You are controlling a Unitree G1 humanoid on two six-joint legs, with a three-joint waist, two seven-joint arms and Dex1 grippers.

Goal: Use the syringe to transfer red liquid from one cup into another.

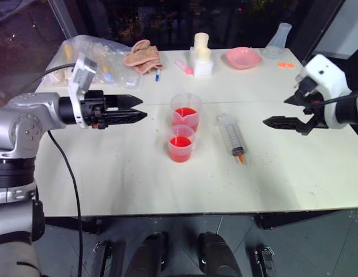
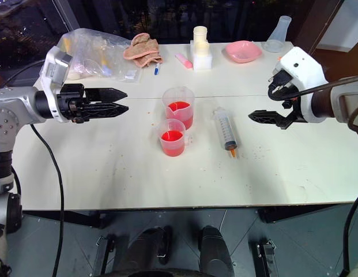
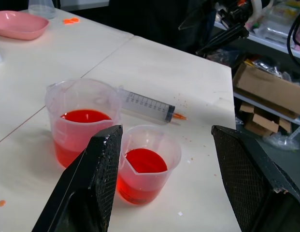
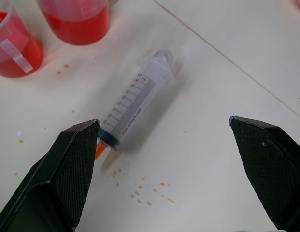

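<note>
left gripper (image 1: 141,108): fingers spread, holding nothing; hovers well apart from the syringe, on the far side of the two cups from it.
larger cup (image 1: 186,111): upright, holds red liquid (image 1: 185,111); stands beside the syringe's plunger end.
smaller cup (image 1: 180,143): upright, touching or just beside the larger cup; near the syringe's barrel.
syringe (image 1: 232,136): lies flat on the table (image 1: 109,173), untouched; long axis runs from plunger end away from the robot to orange tip toward it.
right gripper (image 1: 265,122): fingers spread, empty; near the syringe, no cup between.
judgement: right arm is the nearer; the syringe lies to its left and below.
</note>
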